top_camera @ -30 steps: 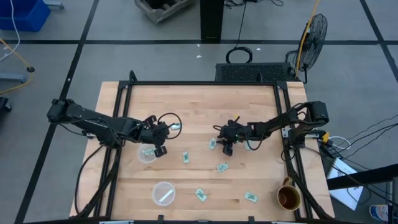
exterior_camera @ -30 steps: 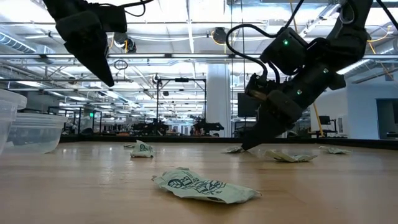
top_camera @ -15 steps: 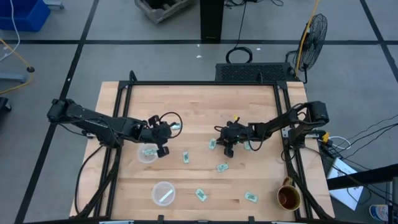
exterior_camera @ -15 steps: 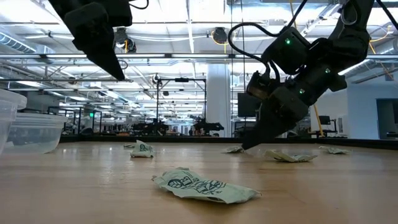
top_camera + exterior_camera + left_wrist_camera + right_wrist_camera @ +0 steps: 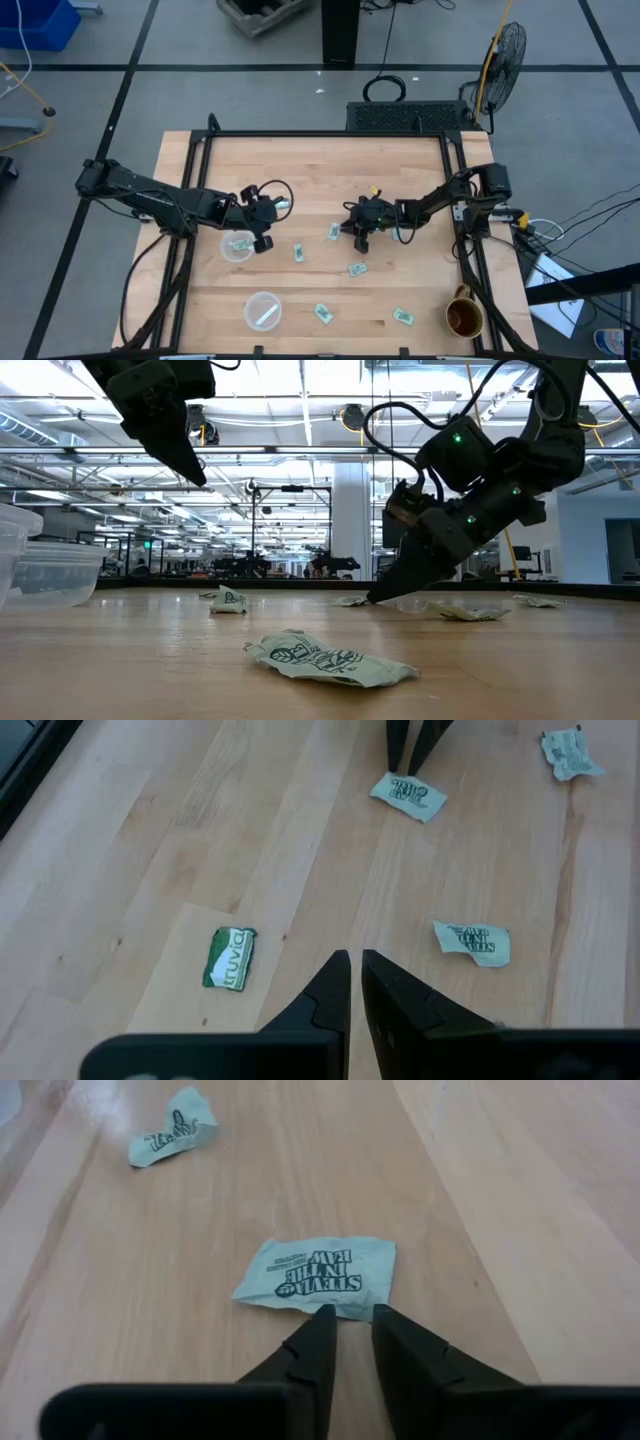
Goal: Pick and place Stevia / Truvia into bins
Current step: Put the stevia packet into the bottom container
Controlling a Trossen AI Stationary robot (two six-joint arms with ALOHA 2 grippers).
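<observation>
Right gripper (image 5: 360, 240) low at mid-table, tips at the wood just beside a pale green sachet (image 5: 318, 1278) printed "STEVIA IN THE RAW"; fingers nearly together with a thin gap, nothing between them, sachet edge just ahead of the tips; a second crumpled sachet (image 5: 172, 1139) lies farther off, its script unreadable. Left gripper (image 5: 262, 238) held above the table beside the upper clear cup (image 5: 237, 246); fingers almost closed, nothing gripped; its wrist view shows a green-and-white sachet (image 5: 229, 958) marked "truvia" flat on the wood, and three more Stevia sachets (image 5: 472, 941) (image 5: 407, 795) beyond. Upper cup holds at least one sachet; lower clear cup (image 5: 263, 311) holds a whitish one; other sachets scattered loose on the table (image 5: 400, 165); brown mug (image 5: 465, 317) at the near right corner.
</observation>
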